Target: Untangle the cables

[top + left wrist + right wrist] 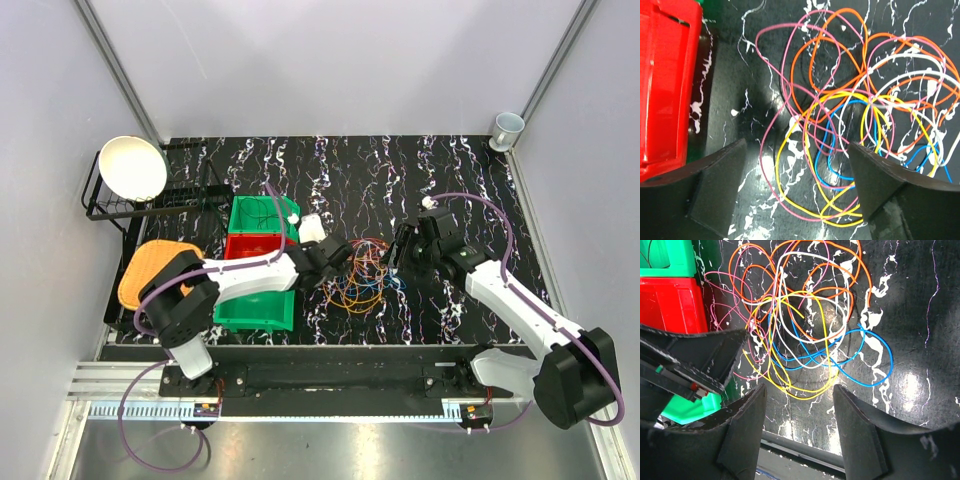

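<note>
The cables (362, 283) lie in one tangled heap of orange, yellow, pink, blue and white loops on the black marbled table, between my two grippers. My left gripper (335, 262) is at the heap's left edge. In the left wrist view it (797, 180) is open, low over the table, with pink and yellow loops (867, 103) lying between and beyond its fingers (720, 185). My right gripper (400, 255) is at the heap's right edge. In the right wrist view it (800, 410) is open and empty above the table, just short of the cables (827, 340).
Red (255, 248) and green (262, 215) bins stand left of the heap, under the left arm. The red bin (665, 85) is close to the left finger. A rack with a white bowl (133, 168) and an orange board (150, 270) are far left. A cup (507, 127) stands back right.
</note>
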Controlling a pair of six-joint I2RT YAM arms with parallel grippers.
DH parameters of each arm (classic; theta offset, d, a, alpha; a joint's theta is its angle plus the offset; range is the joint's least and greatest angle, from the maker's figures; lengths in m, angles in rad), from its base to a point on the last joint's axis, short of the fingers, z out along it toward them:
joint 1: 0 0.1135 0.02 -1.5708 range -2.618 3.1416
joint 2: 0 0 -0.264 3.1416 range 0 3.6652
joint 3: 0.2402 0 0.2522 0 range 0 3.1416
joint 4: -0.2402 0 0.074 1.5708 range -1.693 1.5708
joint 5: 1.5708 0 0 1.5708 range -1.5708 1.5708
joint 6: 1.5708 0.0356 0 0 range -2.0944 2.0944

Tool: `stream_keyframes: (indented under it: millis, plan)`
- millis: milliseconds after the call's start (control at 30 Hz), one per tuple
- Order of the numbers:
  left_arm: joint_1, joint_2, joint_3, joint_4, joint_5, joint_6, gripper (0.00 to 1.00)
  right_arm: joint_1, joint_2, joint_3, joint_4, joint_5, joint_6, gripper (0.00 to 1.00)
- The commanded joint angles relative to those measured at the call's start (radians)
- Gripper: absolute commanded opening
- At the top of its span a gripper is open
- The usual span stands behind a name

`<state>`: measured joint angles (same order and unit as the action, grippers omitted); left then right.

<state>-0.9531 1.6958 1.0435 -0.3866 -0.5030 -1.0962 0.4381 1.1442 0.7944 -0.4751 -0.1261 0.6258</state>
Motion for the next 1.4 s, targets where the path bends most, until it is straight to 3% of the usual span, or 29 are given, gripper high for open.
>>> stream_keyframes:
  millis: [0,100,233,333,433,700,900,1133,1367]
  plan:
    - [0.022,0.016,0.052,0.019,-0.017,0.010,0.81,-0.004,-0.008,-0.003,0.038,-0.024,-0.008,0.62]
    - [0.028,0.033,0.064,0.009,-0.014,0.013,0.68,-0.004,-0.006,-0.004,0.038,-0.023,-0.012,0.61]
    - [0.030,0.064,0.089,0.011,0.004,0.036,0.32,-0.004,-0.004,-0.007,0.043,-0.026,-0.011,0.61]
    - [0.031,0.074,0.104,0.012,0.014,0.048,0.13,-0.004,-0.004,-0.009,0.044,-0.029,-0.008,0.61]
    - [0.030,0.059,0.116,-0.001,0.012,0.065,0.00,-0.004,-0.011,-0.012,0.044,-0.026,-0.008,0.61]
    - [0.025,-0.070,0.197,-0.115,-0.034,0.188,0.00,-0.004,-0.024,-0.017,0.049,-0.030,0.003,0.61]
    - [0.025,-0.189,0.317,-0.138,-0.046,0.387,0.00,-0.004,-0.044,-0.012,0.055,-0.040,0.008,0.61]
    - [0.028,-0.271,0.567,-0.235,0.018,0.653,0.00,-0.004,-0.083,-0.009,0.052,-0.043,0.012,0.61]
    - [0.042,-0.375,0.399,-0.158,0.102,0.654,0.00,-0.004,-0.127,-0.017,0.052,-0.075,0.022,0.61]
